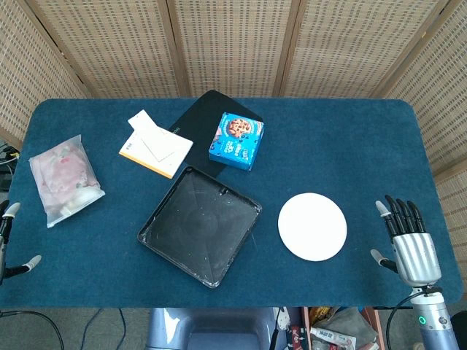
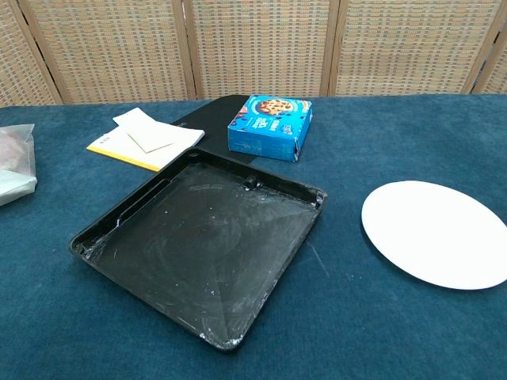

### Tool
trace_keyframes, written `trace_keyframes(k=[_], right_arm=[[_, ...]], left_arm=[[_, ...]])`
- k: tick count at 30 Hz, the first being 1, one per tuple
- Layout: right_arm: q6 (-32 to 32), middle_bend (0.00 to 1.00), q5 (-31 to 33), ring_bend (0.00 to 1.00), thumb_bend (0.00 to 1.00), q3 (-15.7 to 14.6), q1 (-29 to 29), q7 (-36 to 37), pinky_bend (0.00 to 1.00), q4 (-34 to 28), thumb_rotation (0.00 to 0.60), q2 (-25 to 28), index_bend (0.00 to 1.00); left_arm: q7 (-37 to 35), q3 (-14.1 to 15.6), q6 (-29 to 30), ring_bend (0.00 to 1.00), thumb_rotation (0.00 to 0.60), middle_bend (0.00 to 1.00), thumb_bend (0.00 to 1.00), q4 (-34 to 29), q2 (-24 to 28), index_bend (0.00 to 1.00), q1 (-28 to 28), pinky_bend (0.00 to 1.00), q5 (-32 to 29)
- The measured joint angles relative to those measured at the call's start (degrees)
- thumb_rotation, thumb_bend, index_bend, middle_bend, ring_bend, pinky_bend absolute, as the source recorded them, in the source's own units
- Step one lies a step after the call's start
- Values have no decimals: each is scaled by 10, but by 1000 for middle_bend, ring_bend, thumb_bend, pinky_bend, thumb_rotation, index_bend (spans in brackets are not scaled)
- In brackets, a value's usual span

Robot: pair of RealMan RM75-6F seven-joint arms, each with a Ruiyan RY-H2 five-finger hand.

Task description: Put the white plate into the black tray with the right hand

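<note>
The white plate (image 1: 312,226) (image 2: 437,233) lies flat on the blue table, to the right of the black tray (image 1: 199,224) (image 2: 202,242). The tray holds nothing. My right hand (image 1: 407,240) hovers at the table's right front edge, fingers stretched out and apart, a short way to the right of the plate and not touching it. Only the fingertips of my left hand (image 1: 10,240) show at the far left edge, spread and holding nothing. Neither hand appears in the chest view.
A blue cookie box (image 1: 236,141) (image 2: 270,127) rests behind the tray on a black mat (image 1: 201,117). A white and yellow notepad (image 1: 155,145) (image 2: 146,139) lies at the back left. A clear bag (image 1: 63,179) of items sits at the left.
</note>
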Motion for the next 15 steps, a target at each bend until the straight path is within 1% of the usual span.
trace_keyframes(k=[8,11,15], right_arm=[[-19,0,-13,0,0,-13,-2,-4,0,-12,600,4,0],[-36,0,-16,0,0,-23,0,-13,0,-16,600,2,0],[-70,0,-32,0,0,-44,6,-22,0,-11,600,-10,0]], left_arm=[[-4,2,5,0,600,0,0,2,-2,0,2,0,13],[-7,3,8,0,600,0,0,2,-2,0,3,0,17],[-14,1,8,0,600,0,0,1,0,0,2,0,20]])
